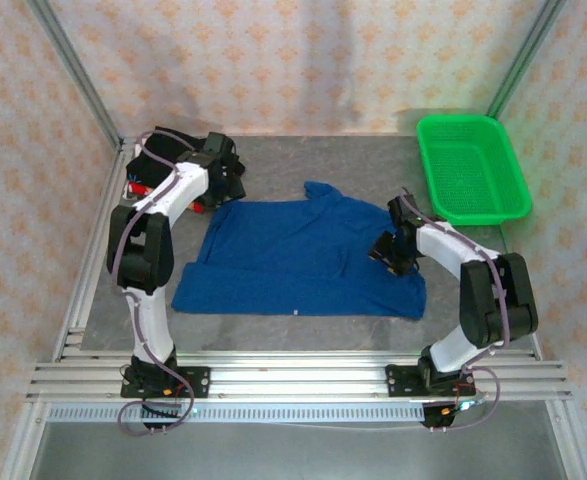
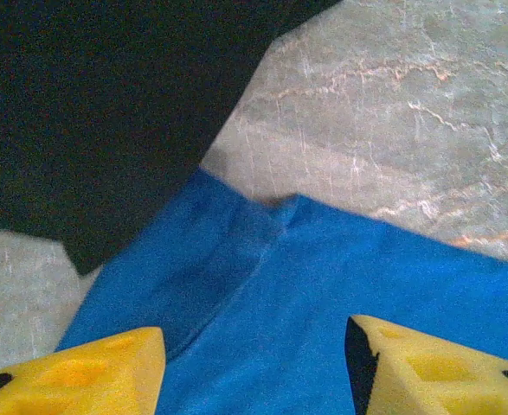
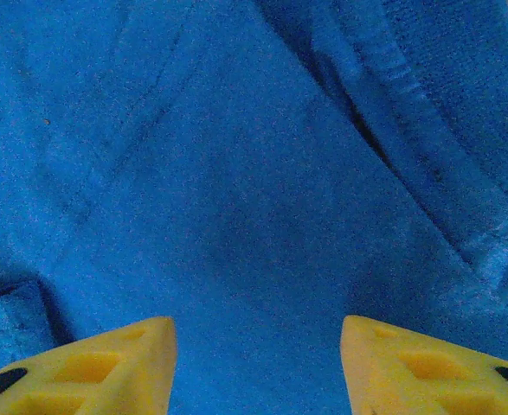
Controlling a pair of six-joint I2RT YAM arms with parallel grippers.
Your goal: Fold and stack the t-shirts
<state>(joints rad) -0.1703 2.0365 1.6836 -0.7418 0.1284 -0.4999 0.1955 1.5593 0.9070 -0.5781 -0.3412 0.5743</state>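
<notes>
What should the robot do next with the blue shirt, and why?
I'd guess: lower the right gripper and pinch the blue t-shirt near its right edge, ready to fold that side over. The shirt lies spread out on the table, with only its near side folded in, and this gripper hangs open over the cloth, holding nothing.

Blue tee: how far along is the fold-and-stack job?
Done: blue tee lies on the table, near side folded in. In hand: nothing gripped; left end effector and right end effector hover open over its edges. Left: the remaining folds, then stacking with the black tee beside it.
</notes>
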